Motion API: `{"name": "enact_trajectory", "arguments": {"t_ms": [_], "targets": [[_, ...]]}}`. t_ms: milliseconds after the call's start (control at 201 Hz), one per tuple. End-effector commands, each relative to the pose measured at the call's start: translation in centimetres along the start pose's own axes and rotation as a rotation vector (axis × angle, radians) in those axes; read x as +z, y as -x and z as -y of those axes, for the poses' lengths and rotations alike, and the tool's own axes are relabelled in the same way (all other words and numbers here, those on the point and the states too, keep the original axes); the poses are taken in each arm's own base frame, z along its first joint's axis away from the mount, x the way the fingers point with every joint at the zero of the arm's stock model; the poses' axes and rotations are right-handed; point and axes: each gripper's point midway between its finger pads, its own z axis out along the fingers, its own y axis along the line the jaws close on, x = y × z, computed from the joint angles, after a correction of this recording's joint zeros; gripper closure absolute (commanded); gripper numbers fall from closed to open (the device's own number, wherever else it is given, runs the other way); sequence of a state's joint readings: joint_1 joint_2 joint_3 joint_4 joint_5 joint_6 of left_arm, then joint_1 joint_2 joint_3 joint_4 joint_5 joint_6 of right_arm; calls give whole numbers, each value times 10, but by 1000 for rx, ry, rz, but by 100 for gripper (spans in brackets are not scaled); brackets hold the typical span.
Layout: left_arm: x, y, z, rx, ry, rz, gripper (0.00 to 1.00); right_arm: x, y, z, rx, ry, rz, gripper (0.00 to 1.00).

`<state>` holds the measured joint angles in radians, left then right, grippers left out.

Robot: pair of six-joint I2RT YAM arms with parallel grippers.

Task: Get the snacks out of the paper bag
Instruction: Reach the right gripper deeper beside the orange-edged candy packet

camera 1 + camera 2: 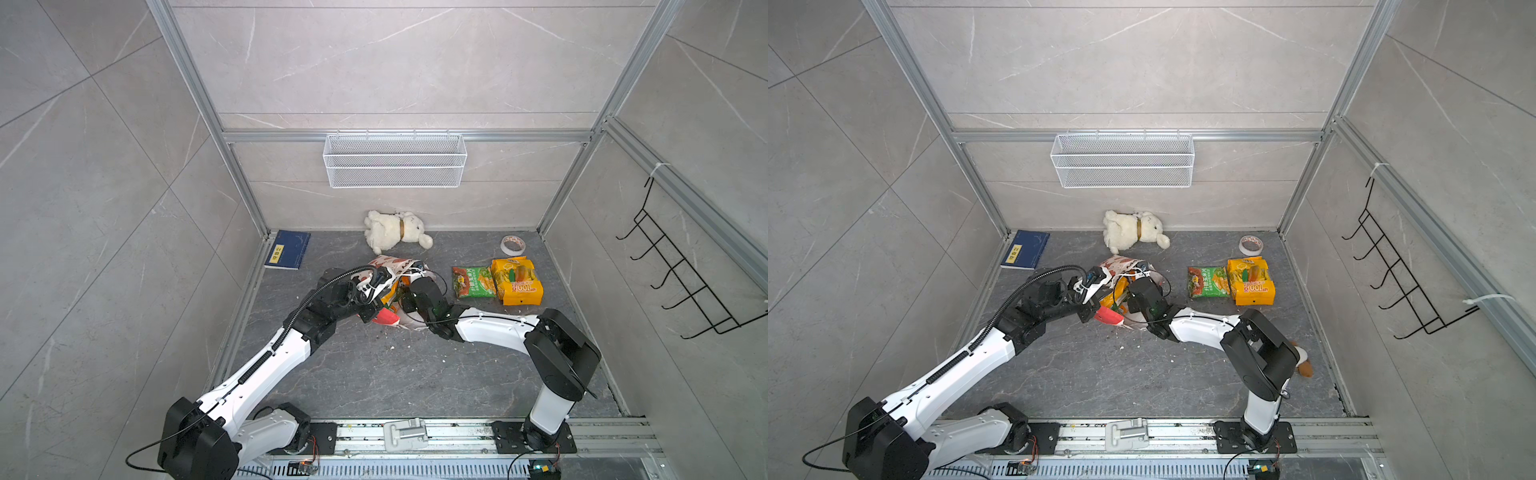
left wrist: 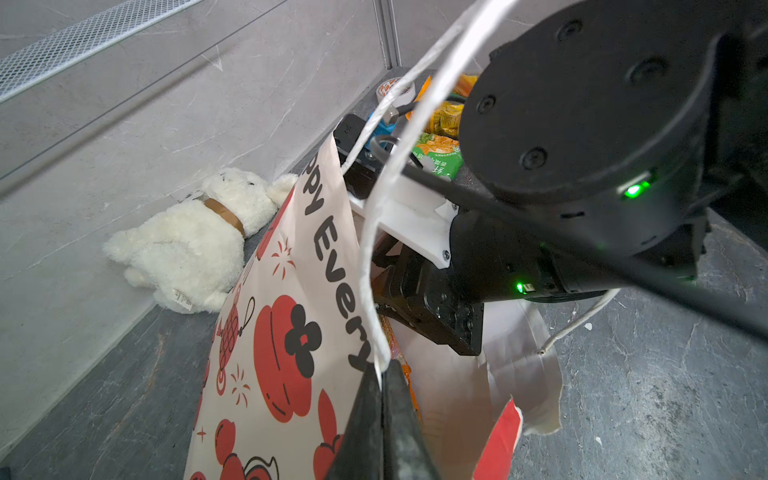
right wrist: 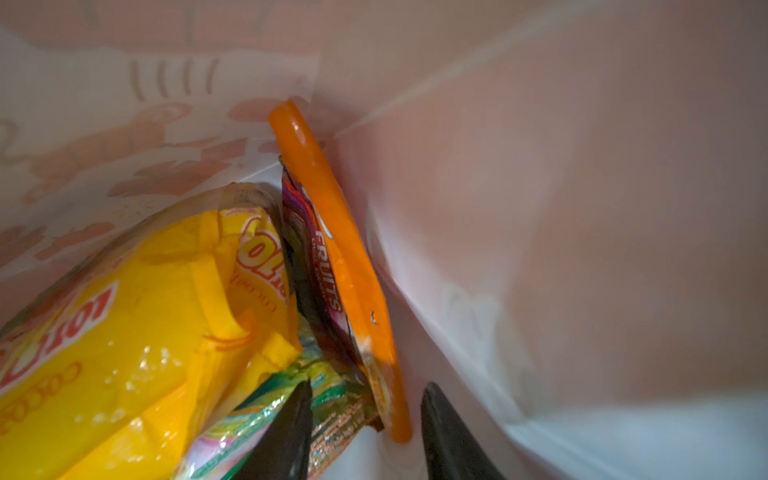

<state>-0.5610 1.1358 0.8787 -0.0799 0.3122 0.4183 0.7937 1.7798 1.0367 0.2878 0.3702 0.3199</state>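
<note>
Jaws of the left tool (image 2: 382,374) are clamped on the rim of the paper bag (image 2: 291,332) at the middle of the surface (image 1: 374,374), while the right tool (image 3: 370,390), reaching inside it, has its jaws parted around the orange-edged FRUITS packet (image 3: 345,270), beside a yellow packet (image 3: 137,332).

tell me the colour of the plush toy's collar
Brown. The collar on the plush toy shows best in the left wrist view.
</note>
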Motion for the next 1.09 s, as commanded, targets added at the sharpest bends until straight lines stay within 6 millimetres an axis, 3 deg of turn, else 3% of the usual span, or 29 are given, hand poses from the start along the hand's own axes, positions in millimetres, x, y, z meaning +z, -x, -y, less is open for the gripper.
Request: {"name": "enact_trajectory", "arguments": {"t_ms": [0,214,323,413,731,896,1090], "targets": [[-12,47,5,69,-37,161,100,8,25,-2,20,7,62,51],[-10,46,6,68,-42,159,100,23,23,-17,25,139,47,51],[-12,47,4,61,-33,158,100,15,28,-17,99,213,73,55],[-12,49,-1,49,-5,160,100,6,30,-33,78,323,72,60],[-11,48,-6,45,20,155,100,-9,-8,-43,66,426,-91,61],[-12,51,-4,43,6,161,100,-12,-18,-30,-12,361,-105,64],[-14,56,-1,53,-6,187,100,1,-7,-3,-37,197,-21,59]]}}
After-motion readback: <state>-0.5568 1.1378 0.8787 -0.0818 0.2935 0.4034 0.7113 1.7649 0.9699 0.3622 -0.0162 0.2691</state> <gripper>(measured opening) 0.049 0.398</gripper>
